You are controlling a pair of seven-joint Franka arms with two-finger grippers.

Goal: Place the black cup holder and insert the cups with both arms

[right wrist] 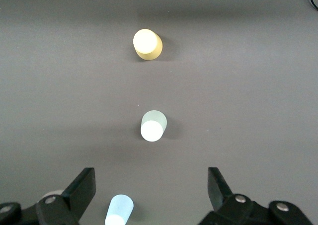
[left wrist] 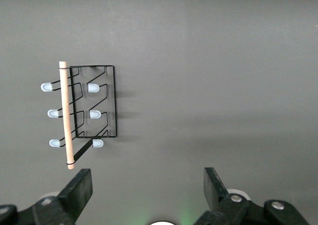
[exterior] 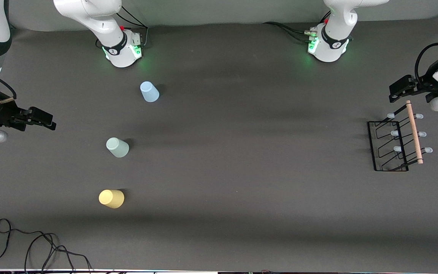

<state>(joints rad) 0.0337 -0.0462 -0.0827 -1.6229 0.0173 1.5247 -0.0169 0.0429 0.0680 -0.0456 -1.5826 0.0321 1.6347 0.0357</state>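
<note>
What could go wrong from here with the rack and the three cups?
The black cup holder is thin wire with a rod on top; the open left gripper could slip off it or tip it. The blue cup, green cup and yellow cup stand upside down and far from the holder, so the open right gripper may knock one over. The prongs are narrow, so a cup may miss.

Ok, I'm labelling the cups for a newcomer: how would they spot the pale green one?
Go to the right arm's end of the table, where three upside-down cups stand in a line. The pale green cup is the middle one, between the light blue cup and the yellow cup.
</note>
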